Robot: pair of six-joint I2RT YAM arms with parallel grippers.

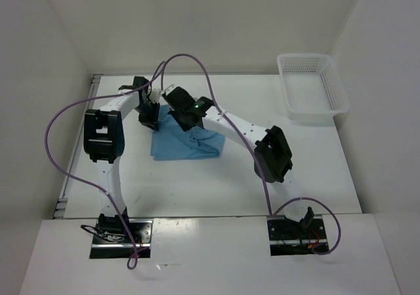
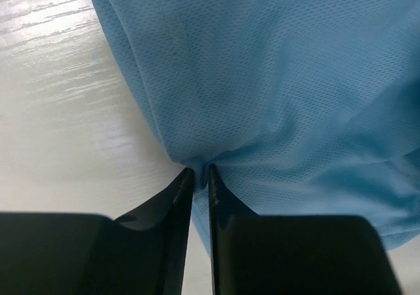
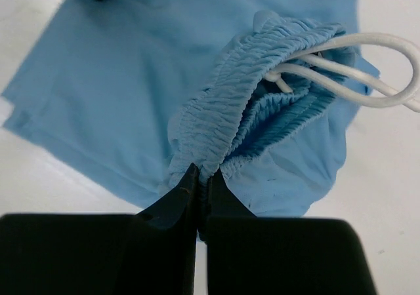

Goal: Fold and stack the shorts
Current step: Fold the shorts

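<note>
A white table [image 1: 315, 170] stands boxed in by plain white panels: a back wall [image 1: 216, 26], a left wall [image 1: 33, 111] and a right wall [image 1: 387, 98]; a metal strip [image 1: 64, 183] lines the table's left edge; soft overhead light gleams on the glossy near ledge [image 1: 210, 242].

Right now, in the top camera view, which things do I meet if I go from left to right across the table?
left arm's black elbow housing → blue shorts → white mesh basket
</note>
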